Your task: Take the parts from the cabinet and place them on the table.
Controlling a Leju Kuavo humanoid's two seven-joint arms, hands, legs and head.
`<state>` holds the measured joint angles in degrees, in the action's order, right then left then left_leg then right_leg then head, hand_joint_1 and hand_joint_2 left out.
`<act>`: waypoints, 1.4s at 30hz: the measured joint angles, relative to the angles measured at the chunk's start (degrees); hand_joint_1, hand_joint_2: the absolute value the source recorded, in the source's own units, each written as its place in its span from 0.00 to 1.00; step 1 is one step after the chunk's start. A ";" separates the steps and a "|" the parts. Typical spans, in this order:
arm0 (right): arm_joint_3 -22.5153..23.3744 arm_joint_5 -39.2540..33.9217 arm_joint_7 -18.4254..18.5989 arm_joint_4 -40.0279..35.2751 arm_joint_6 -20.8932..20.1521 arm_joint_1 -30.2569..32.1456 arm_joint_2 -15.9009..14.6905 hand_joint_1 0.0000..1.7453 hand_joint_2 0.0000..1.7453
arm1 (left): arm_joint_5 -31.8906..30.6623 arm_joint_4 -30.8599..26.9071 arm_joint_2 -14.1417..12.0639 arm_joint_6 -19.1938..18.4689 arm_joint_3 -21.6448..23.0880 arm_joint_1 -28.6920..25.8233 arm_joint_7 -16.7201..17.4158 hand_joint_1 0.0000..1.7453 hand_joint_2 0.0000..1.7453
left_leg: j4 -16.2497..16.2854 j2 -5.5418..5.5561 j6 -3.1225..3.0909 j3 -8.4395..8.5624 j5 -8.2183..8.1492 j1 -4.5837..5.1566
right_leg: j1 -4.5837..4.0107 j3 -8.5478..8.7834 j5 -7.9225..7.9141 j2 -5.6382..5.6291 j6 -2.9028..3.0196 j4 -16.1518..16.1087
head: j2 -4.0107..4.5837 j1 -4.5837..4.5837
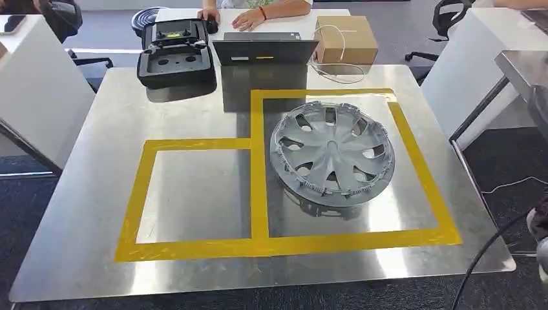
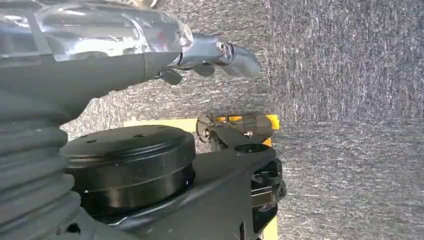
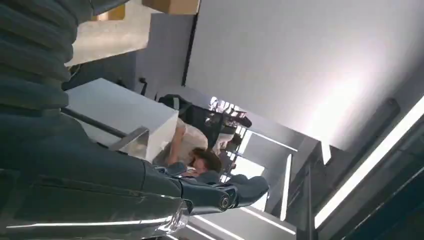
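A grey plastic hubcap [image 1: 332, 152] lies on the steel table [image 1: 90, 213], inside the right-hand square of yellow tape [image 1: 260, 187]. The left taped square [image 1: 194, 194] holds nothing. My left hand [image 2: 200, 55] hangs beside my body over grey carpet, thumb stretched out and nothing in it. My right hand [image 3: 200, 192] is turned up toward the ceiling, thumb likewise extended and nothing held. Both hands are away from the hubcap.
At the table's far edge stand a black moulded case [image 1: 176, 53], a dark laptop [image 1: 265, 49] and a cardboard box [image 1: 346, 39] with a white cable. A person's hands [image 1: 249, 18] rest on a white desk behind. A grey metal rack [image 1: 517, 77] stands at the right.
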<state>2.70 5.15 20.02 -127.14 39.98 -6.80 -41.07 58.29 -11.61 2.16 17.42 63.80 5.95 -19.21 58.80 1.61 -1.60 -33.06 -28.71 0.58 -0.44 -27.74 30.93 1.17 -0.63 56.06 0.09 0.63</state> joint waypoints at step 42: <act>11.90 -3.47 1.80 -3.49 -0.44 3.68 -2.05 0.00 1.00 | 3.19 0.04 -0.09 -1.18 -0.52 0.32 0.74 0.00 0.00 | 7.88 -1.64 1.83 -4.41 -6.21 -0.04 | 1.54 -2.20 -2.65 -0.78 0.99 -0.03 | 0.00 0.19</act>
<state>14.60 1.68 21.81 -130.64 39.54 -3.12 -43.12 61.48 -11.56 2.08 16.24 63.28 6.27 -18.47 66.68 -0.04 0.23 -37.47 -34.93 0.54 1.11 -29.94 28.28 0.39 0.36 56.03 0.09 0.83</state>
